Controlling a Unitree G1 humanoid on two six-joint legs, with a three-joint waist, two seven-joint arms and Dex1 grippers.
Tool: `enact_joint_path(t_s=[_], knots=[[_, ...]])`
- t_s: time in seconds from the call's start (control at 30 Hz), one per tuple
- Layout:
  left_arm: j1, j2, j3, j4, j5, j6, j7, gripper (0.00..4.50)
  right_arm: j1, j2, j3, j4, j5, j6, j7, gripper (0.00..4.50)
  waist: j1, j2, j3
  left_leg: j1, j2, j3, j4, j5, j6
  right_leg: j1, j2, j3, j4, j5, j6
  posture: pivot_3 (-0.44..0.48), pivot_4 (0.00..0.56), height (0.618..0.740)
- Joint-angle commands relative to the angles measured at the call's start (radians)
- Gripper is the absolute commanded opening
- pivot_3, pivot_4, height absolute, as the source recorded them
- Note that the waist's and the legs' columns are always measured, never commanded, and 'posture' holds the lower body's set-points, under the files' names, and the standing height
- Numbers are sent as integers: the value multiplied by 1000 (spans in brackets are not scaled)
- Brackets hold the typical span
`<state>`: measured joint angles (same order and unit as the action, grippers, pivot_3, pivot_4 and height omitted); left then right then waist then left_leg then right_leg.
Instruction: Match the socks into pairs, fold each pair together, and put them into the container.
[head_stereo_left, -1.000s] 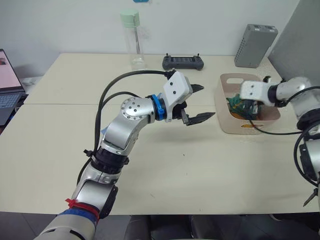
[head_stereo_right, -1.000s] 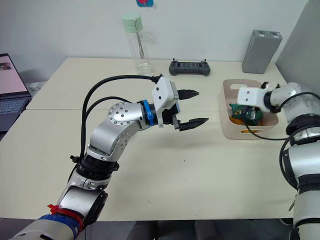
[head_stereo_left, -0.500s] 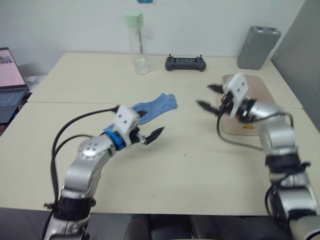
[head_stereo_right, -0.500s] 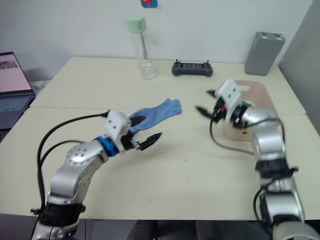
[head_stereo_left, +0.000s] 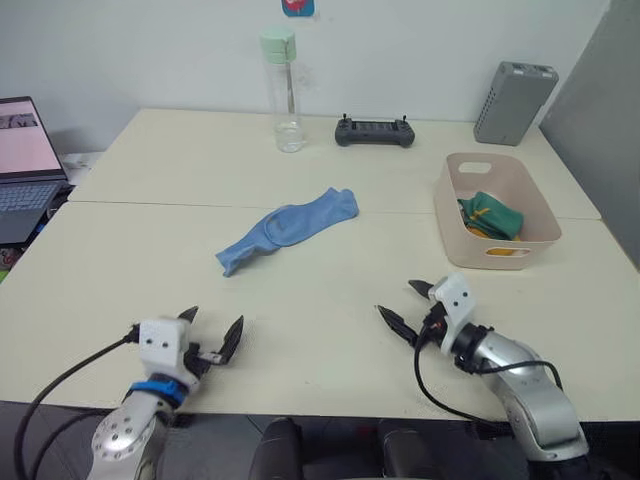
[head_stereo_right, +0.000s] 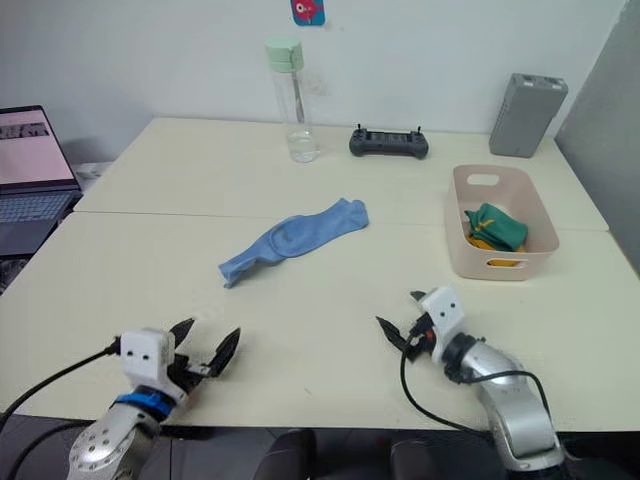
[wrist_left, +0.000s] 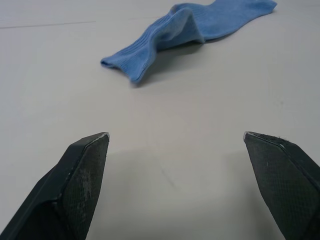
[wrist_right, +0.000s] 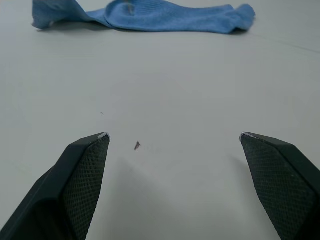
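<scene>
A light blue soft fabric sock (head_stereo_left: 288, 228) is lying flattened and slightly creased mid-bench. Green and mustard socks (head_stereo_left: 489, 217) are sitting bunched in the pale pink plastic tub (head_stereo_left: 452, 210) near the right edge. Both claws, left (head_stereo_left: 209, 336) and right (head_stereo_left: 404, 306), are gaping wide and empty, having dropped back to the near edge, uncovering the blue sock.
</scene>
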<state>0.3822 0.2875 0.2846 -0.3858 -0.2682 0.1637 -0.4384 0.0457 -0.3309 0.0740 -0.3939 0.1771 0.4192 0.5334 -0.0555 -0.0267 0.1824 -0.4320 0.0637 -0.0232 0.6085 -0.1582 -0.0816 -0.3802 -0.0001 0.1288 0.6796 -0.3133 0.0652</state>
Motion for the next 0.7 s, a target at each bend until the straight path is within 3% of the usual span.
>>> enact_joint_path(t_s=[0.03, 0.23, 0.4, 0.53, 0.7], knots=[[2, 3, 17, -16, -1, -38, 12, 4500, -13, -17, -17, -36, 3, -27, -6, 4465, -2, -2, -1, 0, 0, 1, 0, 0, 0, 0, -1, 0, -1, 0, 0, 0, 150, 740], [-187, 121, -8, 52, 27, -8, -16, 4500, -116, -60, 17, -54, 66, 32, 83, 4465, -1, -5, -3, -1, 0, 2, -1, 0, 0, -3, -3, -2, -1, 0, 0, 0, 150, 740], [-441, 284, -104, 266, 114, -28, -123, 4500, -282, -114, 46, -45, 116, 95, 164, 4465, 0, -6, -4, -1, 0, 1, -1, 4, 6, -4, -1, -3, 1, 1, 0, 0, 150, 740], [-603, 342, -194, 461, 186, -31, -177, 4500, -389, -107, 56, -29, 126, 129, 165, 4465, -2, -6, -4, -2, 0, 2, -1, 4, 6, -1, -1, -3, 1, 5, 4, 0, 150, 740], [-657, 349, -226, 533, 217, -58, -183, 3290, -407, -104, 58, -38, 137, 148, 152, 4500, -1, -7, -4, -4, 1, 0, -14, 4, 6, -6, 1, -5, 1, 5, 0, 0, 150, 740]])
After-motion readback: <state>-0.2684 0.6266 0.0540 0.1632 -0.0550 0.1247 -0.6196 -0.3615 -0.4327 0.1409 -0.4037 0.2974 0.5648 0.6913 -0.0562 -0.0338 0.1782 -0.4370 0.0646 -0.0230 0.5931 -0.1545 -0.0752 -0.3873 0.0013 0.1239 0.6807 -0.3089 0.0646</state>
